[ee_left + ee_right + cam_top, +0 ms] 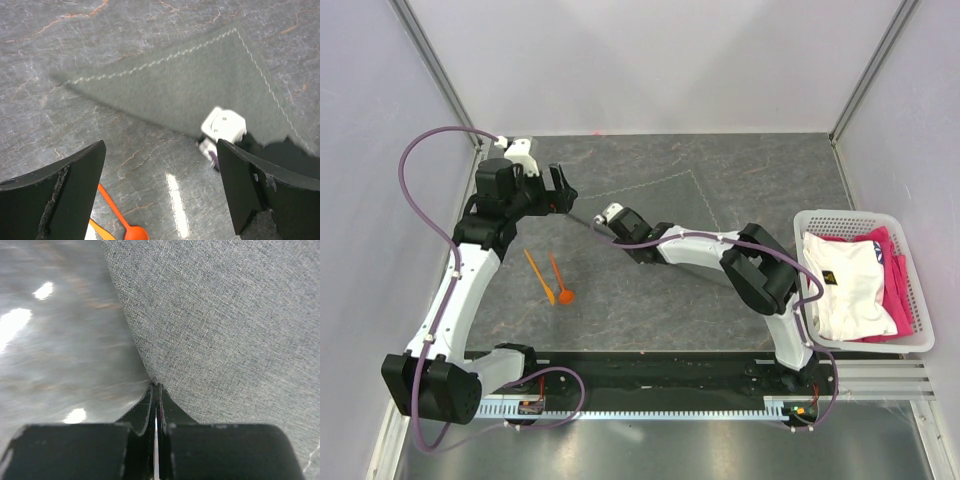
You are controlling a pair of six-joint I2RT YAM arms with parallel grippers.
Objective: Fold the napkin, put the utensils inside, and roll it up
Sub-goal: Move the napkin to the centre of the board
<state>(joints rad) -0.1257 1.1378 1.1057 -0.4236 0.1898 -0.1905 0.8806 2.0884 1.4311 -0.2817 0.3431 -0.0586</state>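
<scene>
— Grey marbled table [620, 310], pale walls around it. Where's the napkin [665, 205]?
— Spread on the table, toward the back and middle. Its pale stitched hem shows along the far edges.
— And the right claw [603, 217]?
— Pressed together on the napkin's near-left edge. The wrist view shows the tips closed right where the cloth ends, and that edge sits a little off the table with a shadow under it.
— Left claw [560, 190]?
— Jaws wide apart, gripping nothing, over bare table just left of the napkin.
— The utensils [548, 277]?
— Two orange ones lying on the table nearer the arm bases, left of the napkin and clear of it. They angle together at their near ends, and one has a rounded spoon end.
— Anything else?
— A white basket [923, 310] at the right edge, holding a white cloth [850, 285] on top of a pink cloth [895, 290].
</scene>
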